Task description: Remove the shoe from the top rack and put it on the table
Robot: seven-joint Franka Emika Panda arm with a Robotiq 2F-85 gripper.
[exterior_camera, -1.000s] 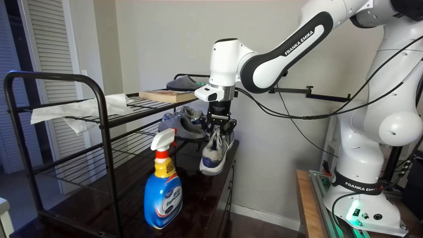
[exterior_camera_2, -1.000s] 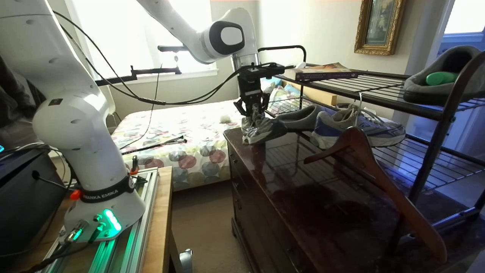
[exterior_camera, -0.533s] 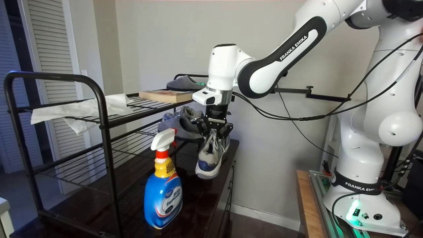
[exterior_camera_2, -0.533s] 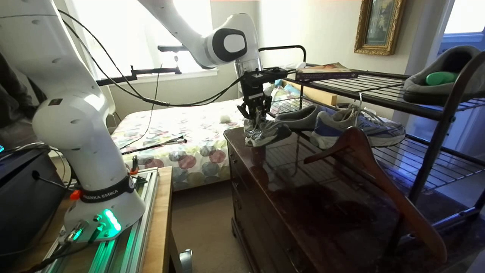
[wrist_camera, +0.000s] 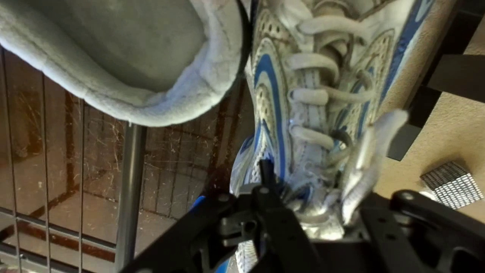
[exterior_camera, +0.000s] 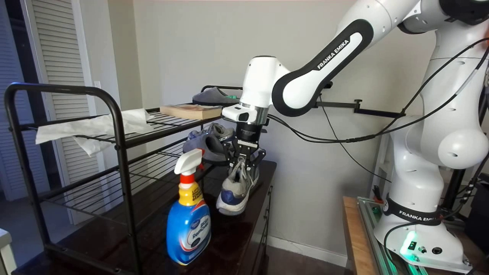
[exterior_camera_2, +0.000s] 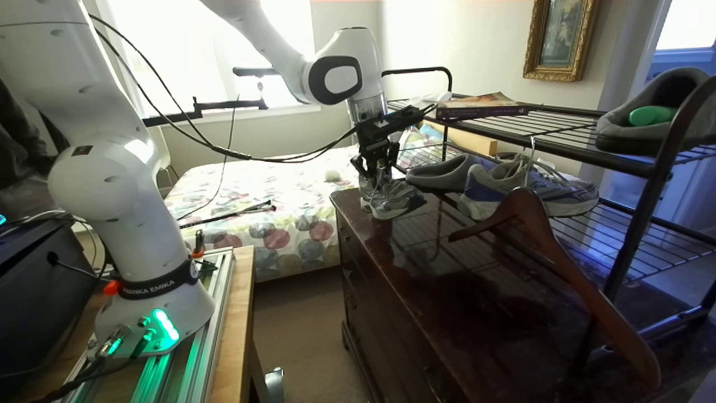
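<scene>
In an exterior view, the top rack [exterior_camera: 164,134], a flat black wire shelf with rounded tubing, stood at left. The grey-and-white mesh sneaker with white laces [exterior_camera: 236,190] was held over the glossy dark-brown wooden desk [exterior_camera: 225,240], long axis sloping down-left to a navy-patched end. The black metal hand [exterior_camera: 243,163] was clamped at the laces. Sole contact was unclear; the wrist view cut off the opposite end.

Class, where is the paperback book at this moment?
In an exterior view, the paperback book lies left of centre on the top rack, between the crumpled white sheet and the grey slipper.
</scene>
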